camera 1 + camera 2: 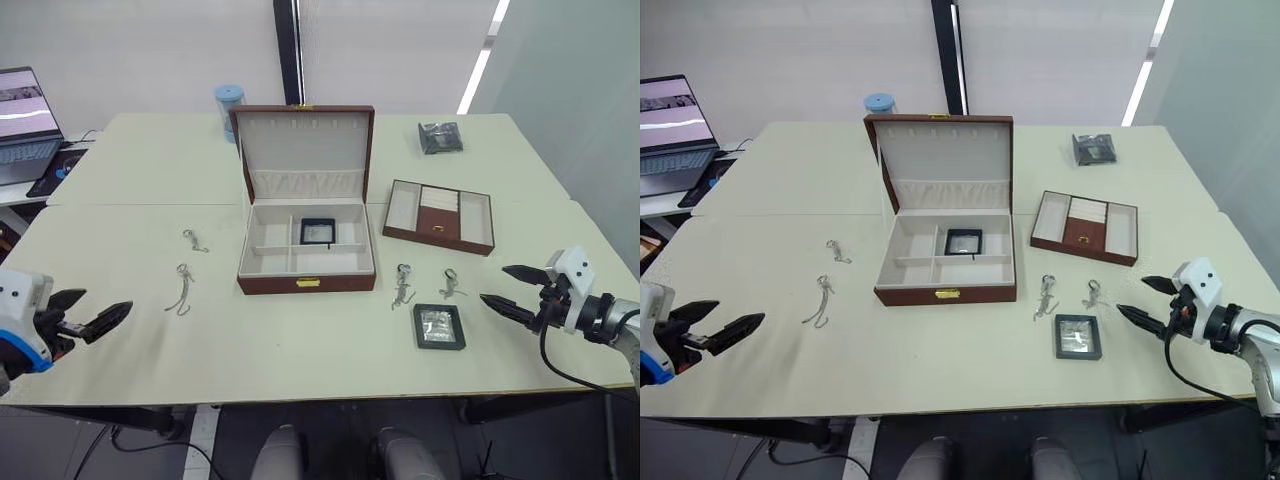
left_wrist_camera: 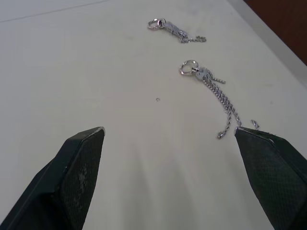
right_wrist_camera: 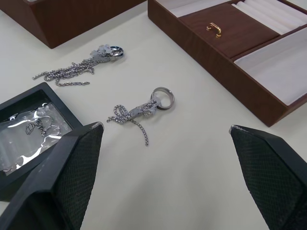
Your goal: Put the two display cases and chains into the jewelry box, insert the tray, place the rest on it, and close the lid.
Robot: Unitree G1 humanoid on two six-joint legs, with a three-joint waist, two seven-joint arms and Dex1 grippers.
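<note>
The jewelry box [image 1: 306, 272] stands open mid-table with its lid [image 1: 303, 148] upright. One display case [image 1: 318, 232] lies in a compartment of the box; the other display case [image 1: 439, 326] lies on the table at the front right. Two silver ring-and-chain pieces [image 1: 403, 285] [image 1: 450, 283] lie between that case and the tray, and two more [image 1: 194, 240] [image 1: 182, 288] lie left of the box. The tray [image 1: 440, 216] sits to the right of the box. My left gripper [image 1: 108, 300] is open, short of the left chains [image 2: 213, 88]. My right gripper [image 1: 493, 284] is open, just right of the loose case [image 3: 29, 129] and a chain [image 3: 141, 109].
A dark shiny packet [image 1: 440, 137] lies at the back right. A blue-capped container [image 1: 229, 105] stands behind the box's lid. A laptop [image 1: 25, 120] sits on a side table at the far left. The table's front edge runs close below both grippers.
</note>
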